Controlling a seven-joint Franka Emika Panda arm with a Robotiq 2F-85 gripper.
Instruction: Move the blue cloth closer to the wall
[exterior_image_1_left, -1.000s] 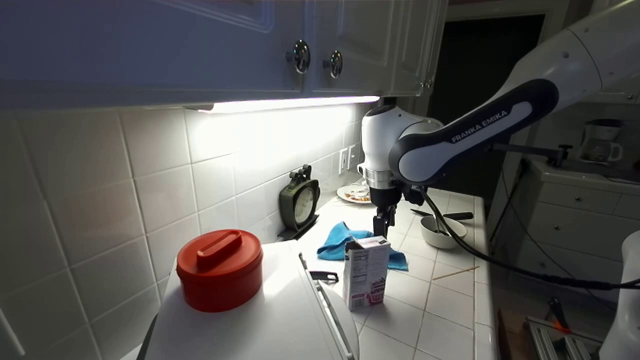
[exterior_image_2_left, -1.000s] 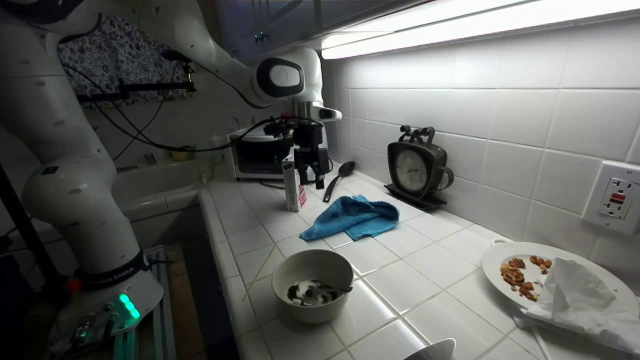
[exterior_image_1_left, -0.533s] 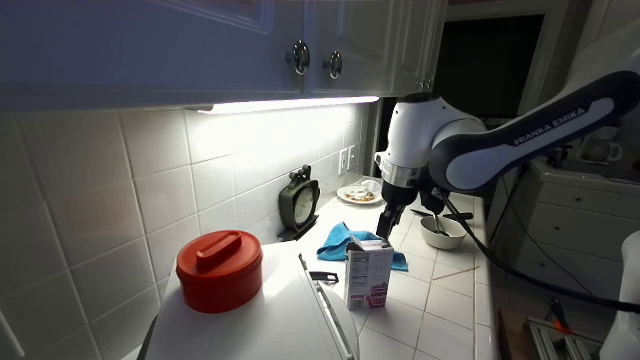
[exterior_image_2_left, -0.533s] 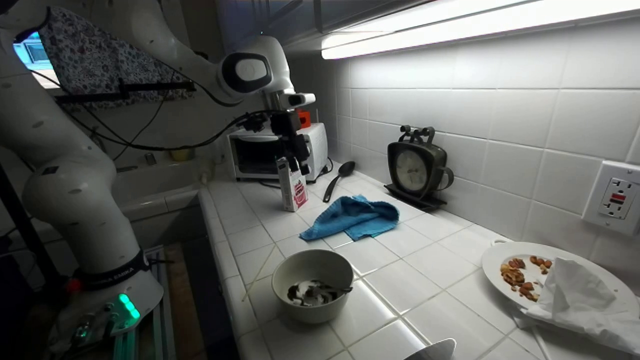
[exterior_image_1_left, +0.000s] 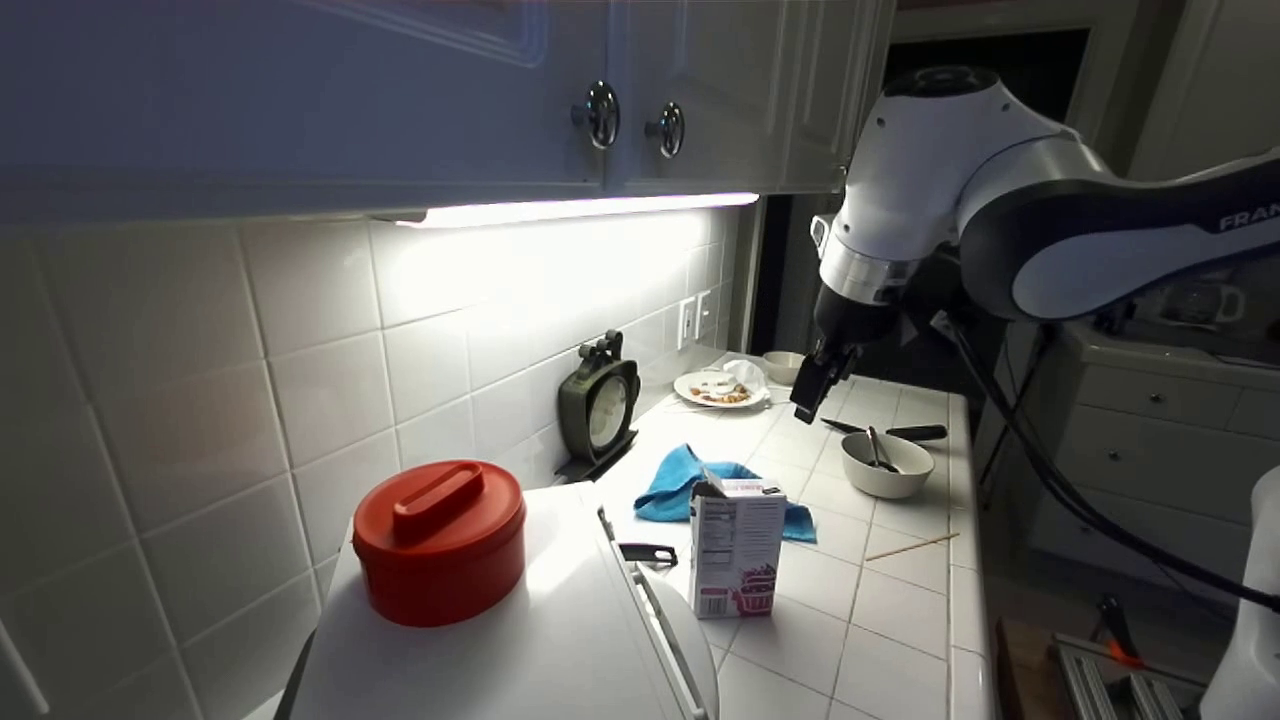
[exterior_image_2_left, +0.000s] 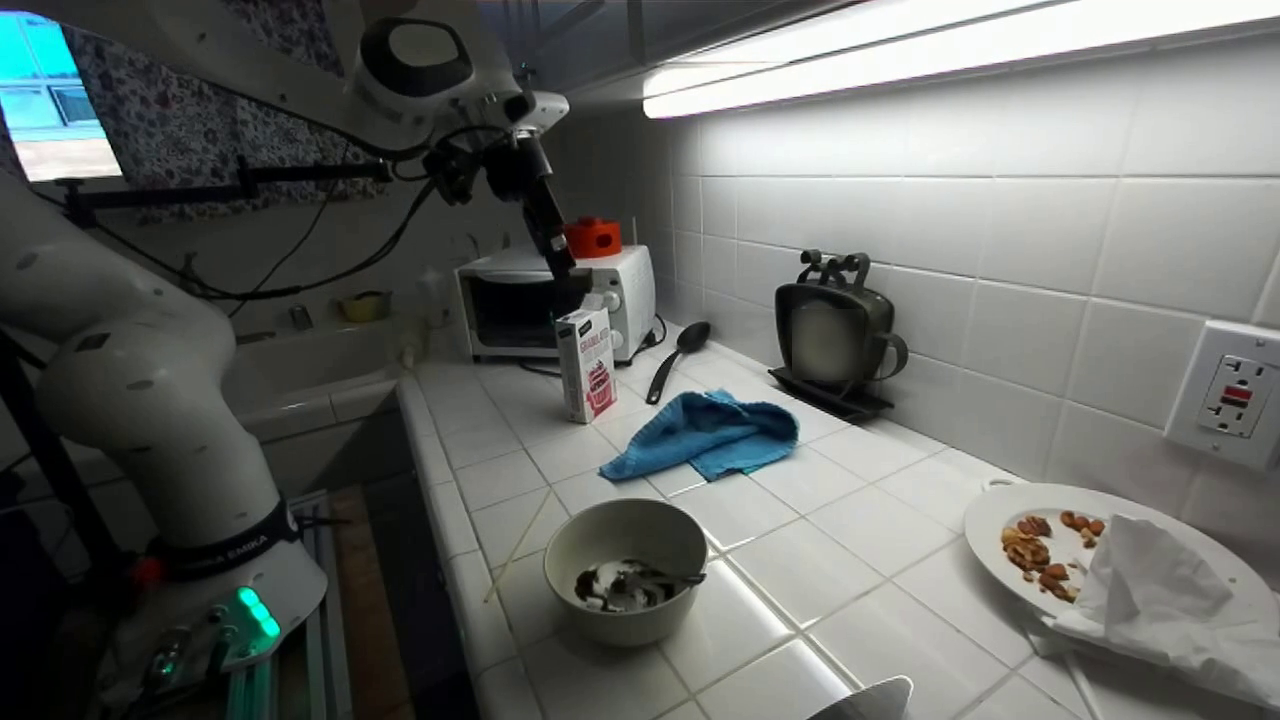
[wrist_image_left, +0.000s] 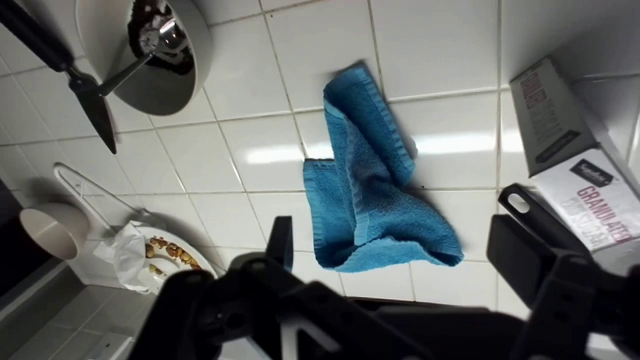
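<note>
While the wall (exterior_image_2_left: 1040, 235) lines the counter (exterior_image_2_left: 820, 560), the cloth (exterior_image_2_left: 700, 437) lies rumpled on top, apart from that wall. Above the counter hangs the pincer (wrist_image_left: 400, 249), spread wide, and near the cloth stand the box (exterior_image_2_left: 587, 365) and bowl (exterior_image_2_left: 625, 628).

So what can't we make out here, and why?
Dial: markings too small and faint to read in both exterior views.
Blue cloth: partly hidden by the sugar box in an exterior view.
Black spoon: head hidden by the toaster oven in an exterior view.
Metal blade: cut off by the bottom edge in an exterior view.
</note>
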